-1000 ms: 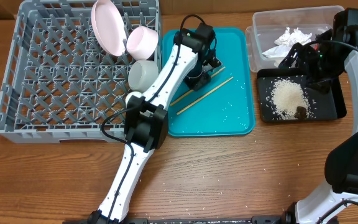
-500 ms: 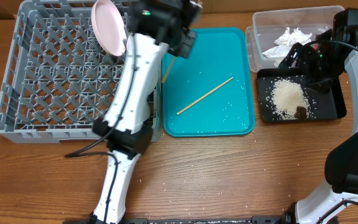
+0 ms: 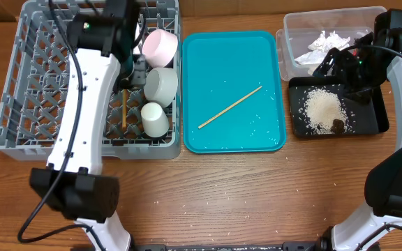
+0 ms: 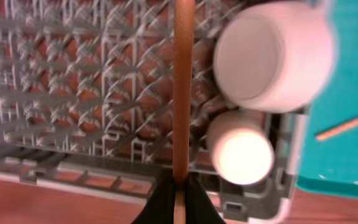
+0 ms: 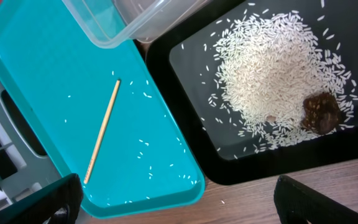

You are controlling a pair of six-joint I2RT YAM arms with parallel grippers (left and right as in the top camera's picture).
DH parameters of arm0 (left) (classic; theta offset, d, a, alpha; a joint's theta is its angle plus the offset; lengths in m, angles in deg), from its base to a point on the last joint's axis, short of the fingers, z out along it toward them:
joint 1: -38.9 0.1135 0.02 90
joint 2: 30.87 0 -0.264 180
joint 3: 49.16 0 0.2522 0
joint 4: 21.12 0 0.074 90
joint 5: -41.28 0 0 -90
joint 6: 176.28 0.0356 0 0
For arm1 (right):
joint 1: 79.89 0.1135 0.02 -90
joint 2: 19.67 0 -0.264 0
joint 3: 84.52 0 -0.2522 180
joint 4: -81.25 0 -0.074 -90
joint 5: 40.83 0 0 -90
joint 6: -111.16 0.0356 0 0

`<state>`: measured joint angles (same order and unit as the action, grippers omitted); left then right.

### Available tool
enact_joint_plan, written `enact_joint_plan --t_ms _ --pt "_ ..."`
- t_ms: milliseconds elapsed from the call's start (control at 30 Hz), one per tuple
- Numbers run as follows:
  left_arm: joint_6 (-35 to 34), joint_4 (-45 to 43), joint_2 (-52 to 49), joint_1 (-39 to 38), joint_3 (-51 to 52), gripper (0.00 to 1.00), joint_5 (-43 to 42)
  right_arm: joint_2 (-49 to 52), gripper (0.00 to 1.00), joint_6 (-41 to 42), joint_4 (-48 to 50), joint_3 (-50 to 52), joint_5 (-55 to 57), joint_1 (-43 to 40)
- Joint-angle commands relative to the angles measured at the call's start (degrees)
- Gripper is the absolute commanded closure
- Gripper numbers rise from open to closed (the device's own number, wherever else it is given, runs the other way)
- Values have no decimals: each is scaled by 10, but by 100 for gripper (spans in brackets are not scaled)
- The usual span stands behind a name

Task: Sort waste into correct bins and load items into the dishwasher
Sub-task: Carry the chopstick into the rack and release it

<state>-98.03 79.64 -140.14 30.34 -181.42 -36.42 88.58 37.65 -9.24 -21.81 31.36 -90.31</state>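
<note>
The chopstick (image 4: pixel 181 81) is pinched near its middle in the left jaws, which are closed tight on it. Its length runs out on both sides of them, in line with the left arm (image 3: pixel 89 90). From above one end points away from the jaws toward the near rim of the dish rack (image 3: pixel 26 84), over the grid of pegs. Whether that end rests on the pegs or hangs just above them cannot be told.

Just to one side of the stick, near its far half, stands the white cup (image 4: pixel 240 155), with a pale bowl (image 4: pixel 266 56) closer back beside the jaws. The pink bowl (image 3: pixel 160 46) sits behind that. I judge that lowering and letting go would lay the stick flat along the rack, beside the cup and not on it.

The second chopstick (image 3: pixel 230 107) lies slantwise on the teal tray (image 3: pixel 215 63), beyond the bowls and well apart from the left jaws. The right jaws are spread with nothing between them, over the black tray (image 3: pixel 368 118) of rice (image 3: pixel 322 110). That stick lies off to their side, and neither arm looks clearly nearer to it. The trays and rack share the wooden worktop (image 3: pixel 257 195).
</note>
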Motion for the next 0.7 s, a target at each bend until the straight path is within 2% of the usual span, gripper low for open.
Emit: enact_joint_plan --t_ms 0,100,233,333,367,433,500,567,667 --pt "-37 -71 -5 28 113 96 3 -18 0 0 1 -13 -2 -1" --pt "-29 -155 -5 54 203 96 -6 -18 0 0 1 -13 -2 -1" --pt "33 -214 -5 63 256 96 -14 -18 0 0 1 -13 -2 -1" --pt "45 -245 -5 63 271 96 -14 -18 0 0 1 -13 -2 -1" --pt "45 -253 -5 63 271 91 -14 -18 0 0 1 -13 -2 -1" --pt "45 -258 -5 63 270 70 -14 -18 0 0 1 -13 -2 -1" --pt "45 -257 -5 63 267 59 -14 -18 0 0 1 -13 -2 -1" --pt "45 -237 -5 63 239 52 -18 -18 0 0 1 -13 -2 -1" --pt "45 -198 -3 62 187 51 -18 -18 0 0 1 -13 -2 -1"
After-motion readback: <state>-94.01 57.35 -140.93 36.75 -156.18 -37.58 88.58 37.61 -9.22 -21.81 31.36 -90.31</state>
